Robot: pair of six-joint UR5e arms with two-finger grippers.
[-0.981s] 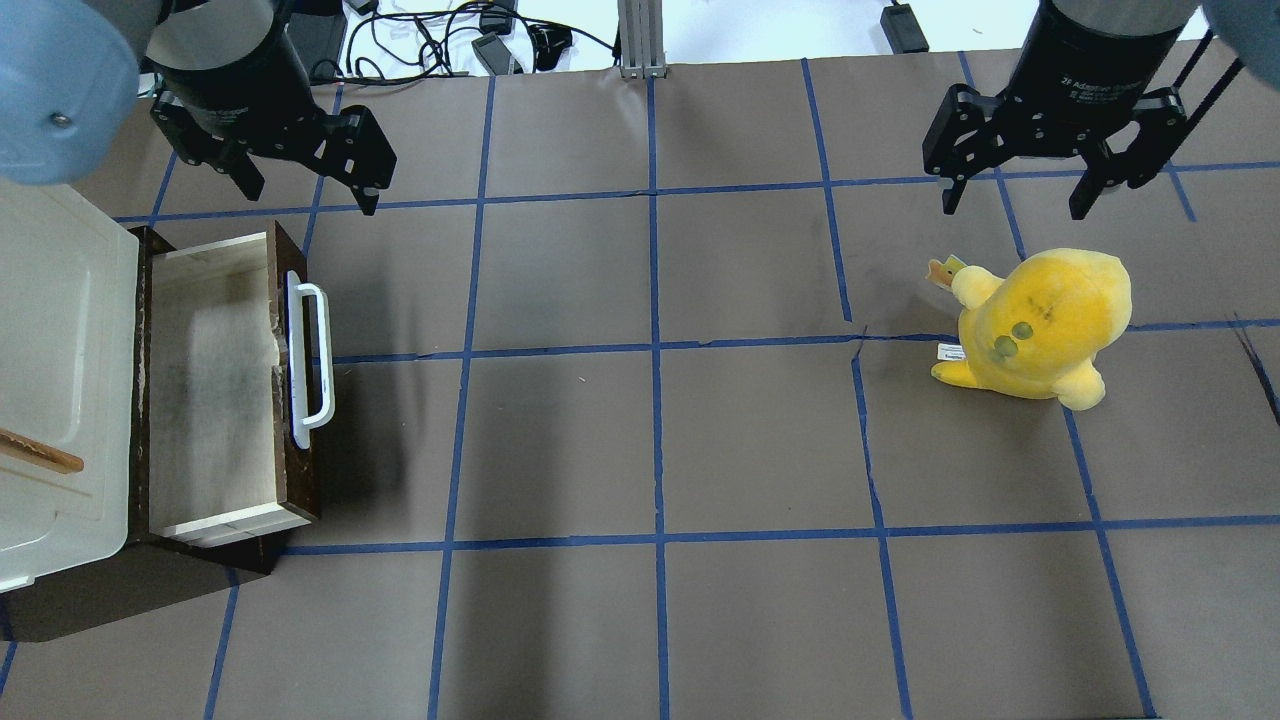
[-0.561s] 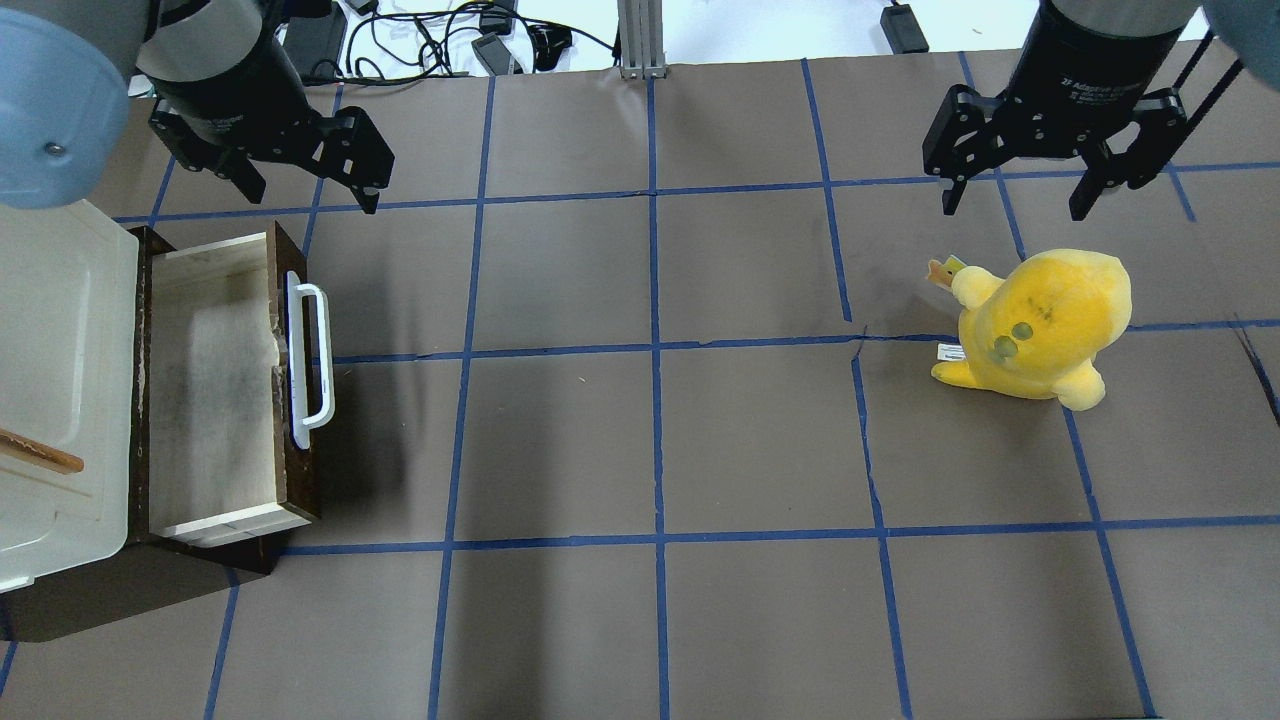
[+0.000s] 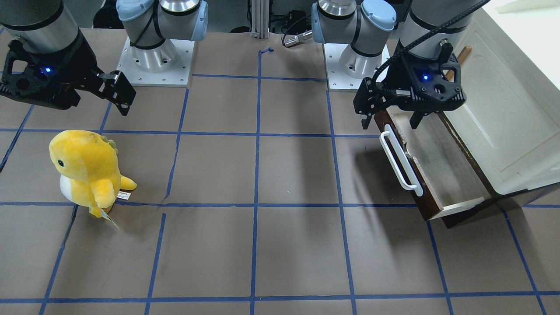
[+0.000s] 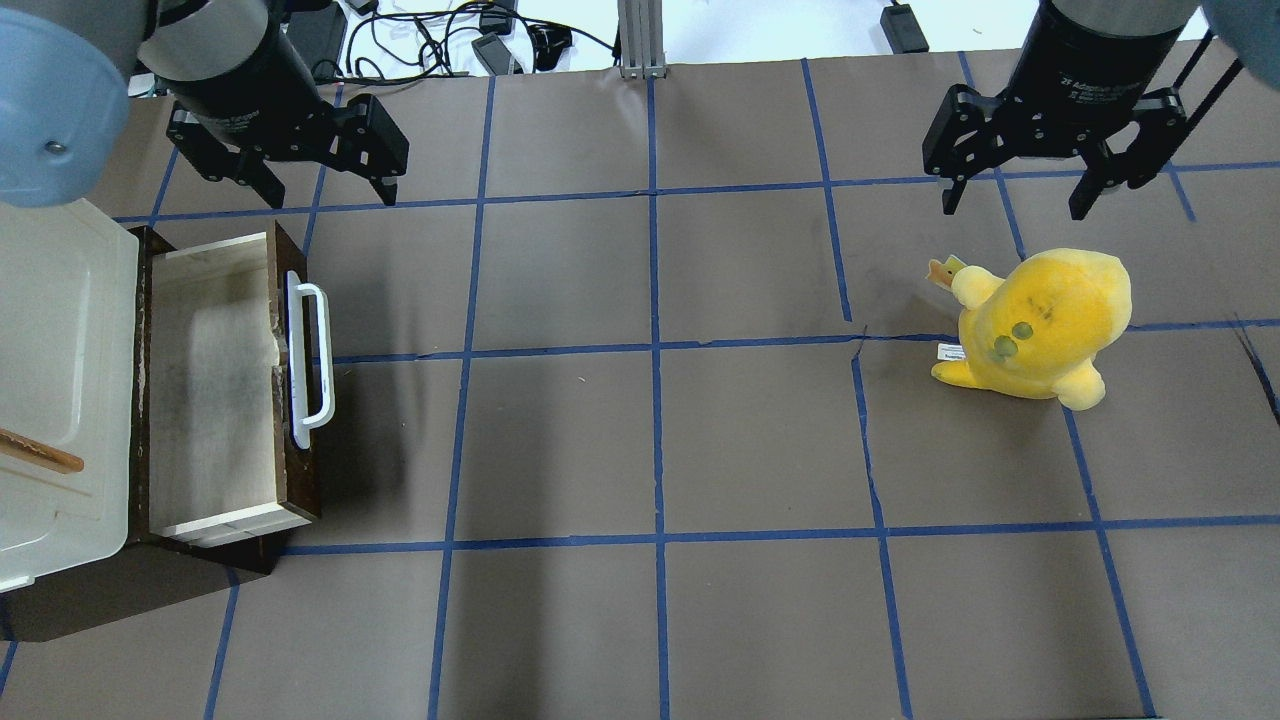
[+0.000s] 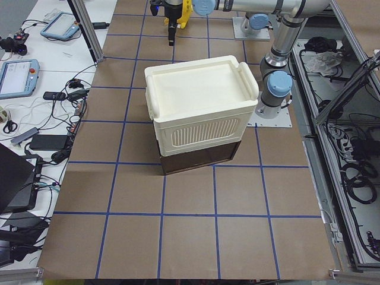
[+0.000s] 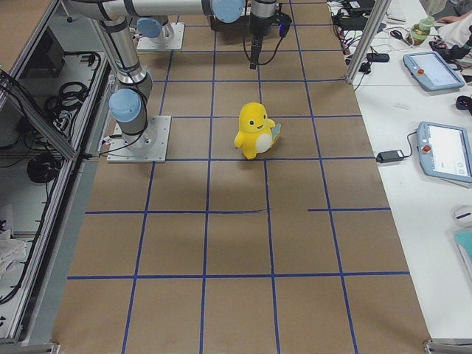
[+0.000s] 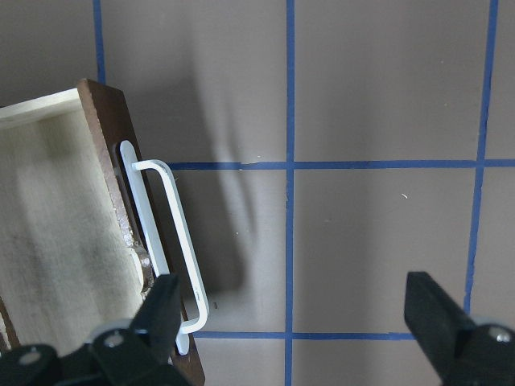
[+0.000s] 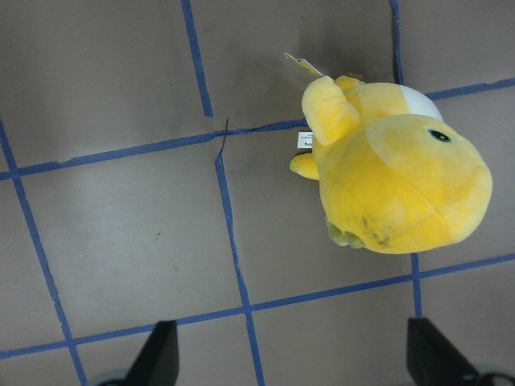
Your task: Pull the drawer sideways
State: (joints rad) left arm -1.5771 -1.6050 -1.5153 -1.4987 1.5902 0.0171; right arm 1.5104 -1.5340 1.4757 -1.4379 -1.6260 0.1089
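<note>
The drawer (image 4: 210, 380) has a dark brown front, a white bar handle (image 4: 310, 365) and a pale wood inside. It stands pulled out from under the cream-white cabinet (image 4: 60, 360). It also shows in the front view (image 3: 442, 164) and in the left wrist view (image 7: 56, 241). My left gripper (image 4: 330, 195) is open and empty, raised beside the drawer's back corner, clear of the handle (image 7: 170, 241). My right gripper (image 4: 1014, 205) is open and empty, far off at the right.
A yellow plush toy (image 4: 1040, 325) stands on the table's right side, just in front of my right gripper; it also shows in the right wrist view (image 8: 394, 181). Brown paper with blue tape lines covers the table. Cables lie behind the back edge.
My left gripper has shifted a little to the right, still open. The drawer, the plush toy and my right gripper have not moved.
</note>
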